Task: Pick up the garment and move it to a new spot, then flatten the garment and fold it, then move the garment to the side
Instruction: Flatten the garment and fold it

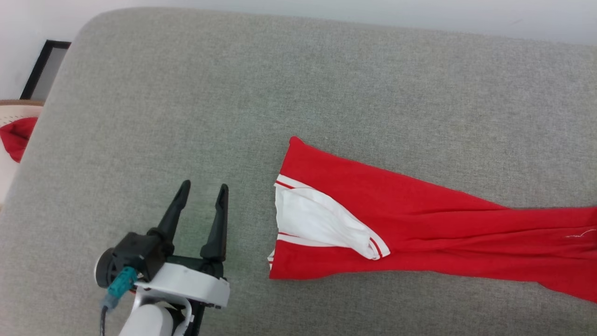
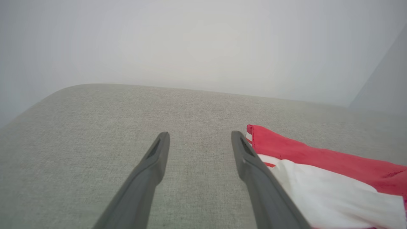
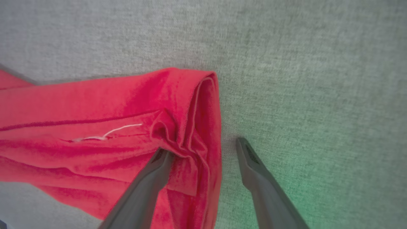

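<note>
1. Work surface: a grey upholstered surface (image 1: 233,93) with a rounded far-left corner spans the head view. A pale wall stands behind it.
2. Task item: the garment (image 1: 419,224) lies on the grey surface as a long red strip. It runs from the middle of the head view to its right edge and lies flat, with lengthwise creases.
3. Garment, left end: a white sleeve (image 1: 317,219) with red-and-white striped trim lies folded on top of the red cloth. The left wrist view shows this end (image 2: 318,156) just beside the right-hand finger.
4. Garment, right end: in the right wrist view the red cloth (image 3: 95,111) ends in a bunched, folded hem. A loose white thread (image 3: 108,132) lies on it.
5. Left gripper (image 1: 205,185): jaws spread wide with nothing between them. It sits over bare grey fabric near the sleeve end, clear of the cloth. The left wrist view (image 2: 200,135) confirms bare upholstery between the fingers.
6. Right gripper (image 3: 202,145): jaws spread wide. One fingertip (image 3: 162,156) sits against the bunched folds, and the other stands over bare upholstery. The hem lies between them and is not pinched.
7. Containers: at the far left edge of the head view there is a pale container with a brown rim (image 1: 21,102). A red cloth item (image 1: 16,135) shows within it. The frame edge cuts both off, so I cannot tell what the item is.
8. Other: a black-framed panel (image 1: 44,70) stands beyond the upholstered corner.
</note>
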